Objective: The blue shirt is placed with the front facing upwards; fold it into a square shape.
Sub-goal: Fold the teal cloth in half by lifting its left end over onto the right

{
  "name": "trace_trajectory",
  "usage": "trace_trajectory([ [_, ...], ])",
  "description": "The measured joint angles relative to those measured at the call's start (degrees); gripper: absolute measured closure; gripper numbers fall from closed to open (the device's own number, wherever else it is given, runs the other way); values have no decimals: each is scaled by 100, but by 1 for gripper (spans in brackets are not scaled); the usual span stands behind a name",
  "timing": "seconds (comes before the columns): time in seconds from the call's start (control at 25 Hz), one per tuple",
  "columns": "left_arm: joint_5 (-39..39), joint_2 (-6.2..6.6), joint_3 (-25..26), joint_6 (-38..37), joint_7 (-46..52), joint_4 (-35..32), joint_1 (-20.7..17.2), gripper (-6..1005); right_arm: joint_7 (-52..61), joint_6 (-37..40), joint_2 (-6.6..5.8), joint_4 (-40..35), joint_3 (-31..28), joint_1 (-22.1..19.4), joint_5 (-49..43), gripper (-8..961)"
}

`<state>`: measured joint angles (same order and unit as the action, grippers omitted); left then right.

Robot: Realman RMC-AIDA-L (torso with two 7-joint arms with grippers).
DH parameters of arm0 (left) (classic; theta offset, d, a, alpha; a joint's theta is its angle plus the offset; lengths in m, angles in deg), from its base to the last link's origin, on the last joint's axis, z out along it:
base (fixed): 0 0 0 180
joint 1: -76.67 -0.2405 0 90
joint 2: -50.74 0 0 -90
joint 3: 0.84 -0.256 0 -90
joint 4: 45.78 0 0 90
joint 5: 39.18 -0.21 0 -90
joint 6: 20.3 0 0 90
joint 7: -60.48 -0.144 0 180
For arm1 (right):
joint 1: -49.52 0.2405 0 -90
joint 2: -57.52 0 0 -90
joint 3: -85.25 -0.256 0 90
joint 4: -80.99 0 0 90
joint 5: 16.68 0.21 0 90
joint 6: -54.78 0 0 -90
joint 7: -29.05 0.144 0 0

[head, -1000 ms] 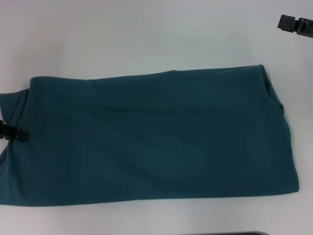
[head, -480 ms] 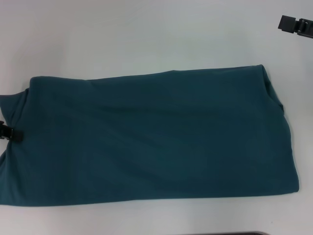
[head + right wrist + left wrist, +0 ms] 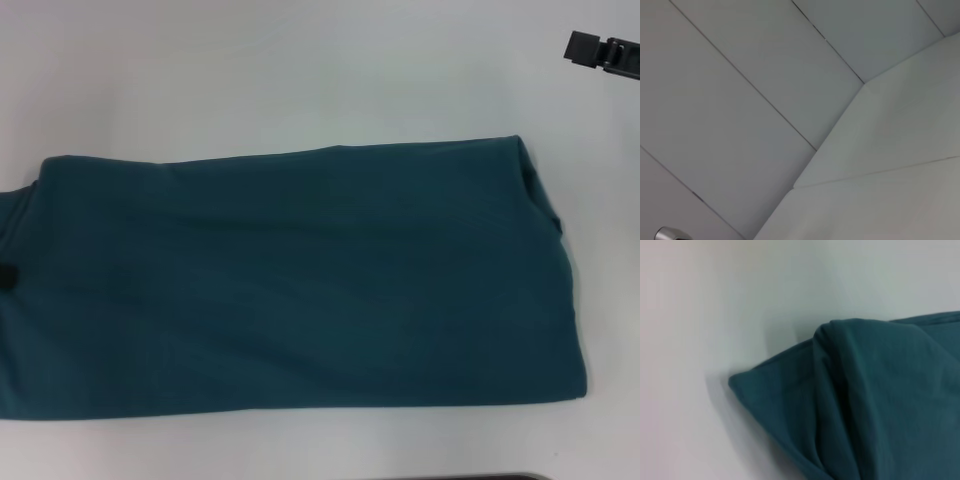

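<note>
In the head view the left gripper (image 3: 6,276) appears only as a small dark piece at the far left edge, lying against the left end of the blue shirt (image 3: 300,280); whether its jaws are spread or pressed together cannot be told. The blue shirt lies flat on the white bench (image 3: 300,70) as a long folded band running from the left edge of the view across to the right of centre, with its plain teal side up. Its far edge rises slightly toward the right, its near edge runs nearly straight, and at the left end a lower layer of cloth shows beyond the upper fold. The left wrist view shows a folded corner of the blue shirt (image 3: 875,405) on the white bench (image 3: 700,315), with one layer doubled over another and a rounded fold edge on top. At the right end of the band the cloth forms a small rumpled fold at the far corner. The right gripper (image 3: 603,52) sits at the upper right edge of the head view, above the bench and well apart from the shirt, with bare bench between them; the state of its jaws cannot be told. The right wrist view shows pale panelled surfaces (image 3: 765,75) with thin seams and a small silvery object at the lower left.
</note>
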<state>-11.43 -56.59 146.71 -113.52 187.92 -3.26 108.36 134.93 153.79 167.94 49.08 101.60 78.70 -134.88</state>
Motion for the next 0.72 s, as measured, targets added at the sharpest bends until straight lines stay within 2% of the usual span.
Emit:
trace_trajectory([
  [0.16, -4, 112, -11, -24, -28, -1, -33, 961, -8, -5, 31, 0, 0, 1, 56, 154],
  [0.72, -7, 642, 12, -200, -79, 2, -117, 962, -40, -183, 164, 17, 45, 109, 113, 155],
])
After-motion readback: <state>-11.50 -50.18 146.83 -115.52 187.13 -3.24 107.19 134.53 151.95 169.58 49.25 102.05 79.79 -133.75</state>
